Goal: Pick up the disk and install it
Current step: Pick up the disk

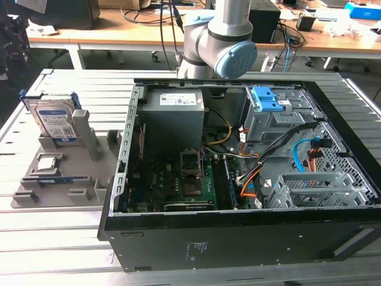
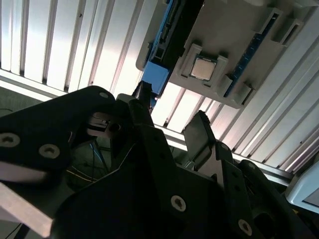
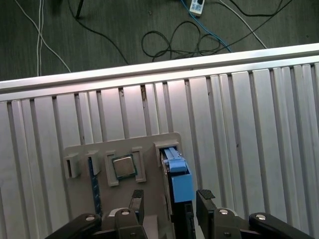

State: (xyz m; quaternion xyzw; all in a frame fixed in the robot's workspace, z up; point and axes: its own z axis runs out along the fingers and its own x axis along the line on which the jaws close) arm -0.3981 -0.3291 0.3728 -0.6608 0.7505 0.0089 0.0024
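Robot arm (image 1: 219,43): stands behind the open black computer case (image 1: 238,241) in the exterior view.

Hand (image 3: 171,203): its two dark fingers (image 3: 205,199) are spread wide and carry nothing. In the first wrist view they sit either side of the disk's upper edge, with a gap on each side and no contact visible.

Disk, a flat silver hard drive with a white-and-blue label and blue plastic side rails (image 1: 56,119): stands on edge, upright, in a slot of the light grey plastic holder (image 1: 89,179). The holder is on the exterior view's left, just beside the case and outside it. The top blue rail (image 3: 180,178) faces the hand.

Small square silver processor chip (image 3: 124,167): lies flat in its own recess of the same holder, beside the disk slot.

Table, ribbed aluminium slats (image 3: 239,124): carries both holder and case.
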